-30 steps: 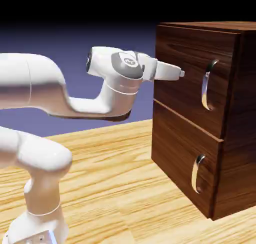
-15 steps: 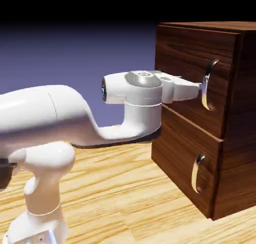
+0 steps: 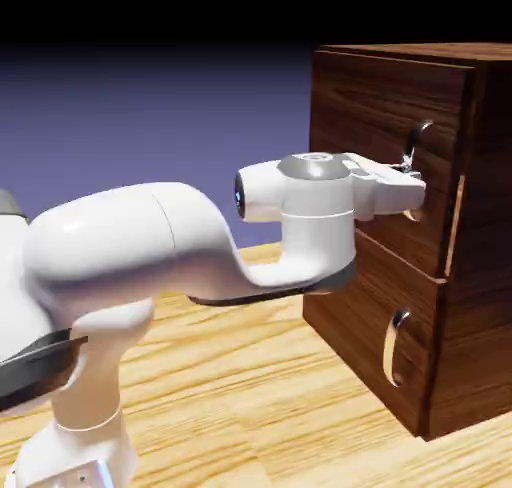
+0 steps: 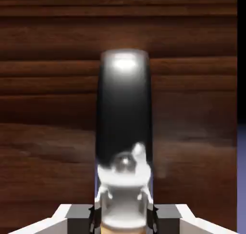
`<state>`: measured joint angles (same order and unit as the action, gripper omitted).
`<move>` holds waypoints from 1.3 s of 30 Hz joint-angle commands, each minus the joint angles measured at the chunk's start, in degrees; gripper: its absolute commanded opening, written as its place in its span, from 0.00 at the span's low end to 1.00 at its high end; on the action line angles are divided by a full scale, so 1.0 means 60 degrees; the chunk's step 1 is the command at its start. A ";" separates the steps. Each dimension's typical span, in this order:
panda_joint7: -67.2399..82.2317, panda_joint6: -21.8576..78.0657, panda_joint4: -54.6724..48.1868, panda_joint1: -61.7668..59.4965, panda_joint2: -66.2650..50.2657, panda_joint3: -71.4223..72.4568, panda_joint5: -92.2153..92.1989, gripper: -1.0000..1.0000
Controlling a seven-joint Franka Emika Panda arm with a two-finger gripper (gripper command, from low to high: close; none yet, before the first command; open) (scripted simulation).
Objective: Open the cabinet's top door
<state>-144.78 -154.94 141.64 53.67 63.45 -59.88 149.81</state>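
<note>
Gripper (image 3: 412, 181): jaws closed on the top door's silver handle (image 4: 124, 132), seemingly on both sides; exterior view partly obstructed.

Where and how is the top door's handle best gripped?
Probably at the middle of the upper handle, approached straight from the front, with one fingertip on each side: it bows outward from the door as a narrow upright strip.

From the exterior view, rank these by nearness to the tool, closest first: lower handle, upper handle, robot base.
1. Upper handle: at the tool, on the top door.
2. Lower handle: below, on the lower panel.
3. Robot base: bottom left, farthest.
</note>
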 commanded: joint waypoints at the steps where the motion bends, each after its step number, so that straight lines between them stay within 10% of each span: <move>1: -0.0006 0.0249 0.0338 -0.0346 0.0049 0.0283 -0.0196 0.00; 19: 0.0829 0.4420 0.4834 -0.4222 0.2345 0.6407 -0.5978 0.00; 39: 0.0683 0.9128 0.4738 -0.3556 0.1936 1.3329 -1.3049 0.00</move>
<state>-140.69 -100.23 170.07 32.33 75.07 20.08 71.55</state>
